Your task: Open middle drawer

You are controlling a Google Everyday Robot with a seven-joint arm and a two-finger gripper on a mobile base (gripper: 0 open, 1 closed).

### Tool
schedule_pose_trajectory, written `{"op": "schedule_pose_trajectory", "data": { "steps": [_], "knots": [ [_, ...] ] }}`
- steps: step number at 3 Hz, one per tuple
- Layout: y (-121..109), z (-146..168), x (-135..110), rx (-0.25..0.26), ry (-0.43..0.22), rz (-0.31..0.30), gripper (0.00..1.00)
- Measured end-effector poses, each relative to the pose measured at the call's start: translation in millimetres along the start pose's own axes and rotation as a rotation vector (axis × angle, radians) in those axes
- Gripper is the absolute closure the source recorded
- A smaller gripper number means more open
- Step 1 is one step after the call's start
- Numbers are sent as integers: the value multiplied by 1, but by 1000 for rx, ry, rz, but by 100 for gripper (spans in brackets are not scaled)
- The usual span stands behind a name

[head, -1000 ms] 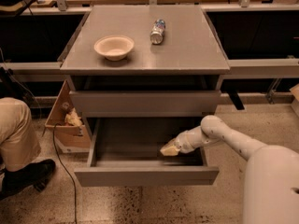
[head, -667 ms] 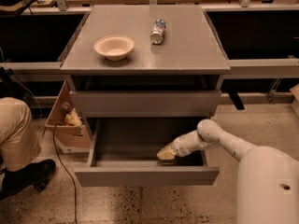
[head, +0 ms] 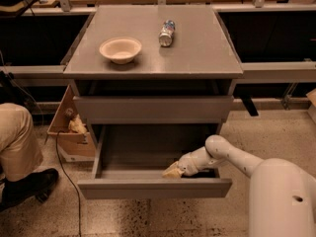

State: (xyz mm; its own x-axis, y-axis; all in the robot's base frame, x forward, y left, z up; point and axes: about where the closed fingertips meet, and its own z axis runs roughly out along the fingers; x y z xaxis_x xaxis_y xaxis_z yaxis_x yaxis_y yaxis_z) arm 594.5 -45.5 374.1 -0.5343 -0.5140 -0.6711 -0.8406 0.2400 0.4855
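The middle drawer point(head: 153, 108) sits in the centre of the frame, under the cabinet top point(head: 202, 58). Its grey front looks pushed in and is not drawn out like the drawer below it. My claw point(head: 171, 171) is lower in the frame, down inside the open bottom drawer point(head: 154, 187), just behind that drawer's front panel and a little right of centre. It is well apart from the middle drawer's front and touches nothing of it. Whether my claw is clenched or released I cannot tell; only its pale tip shows at the end of my white arm point(head: 227, 154), which reaches in from the lower right.

Compared with a second ago, my claw has slid left and lower in the frame, nearer the bottom drawer's front, and my elbow has followed leftward. The bottom drawer has shifted slightly outward.

On the cabinet top a pale bowl point(head: 120, 50) stands towards the left, and a can point(head: 167, 32) lies on its side right of it. At the left edge are a person's leg point(head: 17, 142) and dark shoe point(head: 29, 184), with a cardboard box point(head: 66, 135) beside the cabinet and a cable point(head: 63, 177) on the floor. The middle drawer's front is above and behind the space where my claw sits.
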Motion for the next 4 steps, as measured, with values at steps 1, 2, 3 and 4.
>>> {"op": "schedule_pose_trajectory", "data": {
  "steps": [1, 2, 3, 4],
  "knots": [
    [19, 11, 5, -61, -8, 8, 100],
    [47, 37, 10, -163, -24, 24, 100],
    [65, 55, 11, -222, -42, 38, 100],
    [78, 73, 6, -241, -86, 79, 100]
  ]
}}
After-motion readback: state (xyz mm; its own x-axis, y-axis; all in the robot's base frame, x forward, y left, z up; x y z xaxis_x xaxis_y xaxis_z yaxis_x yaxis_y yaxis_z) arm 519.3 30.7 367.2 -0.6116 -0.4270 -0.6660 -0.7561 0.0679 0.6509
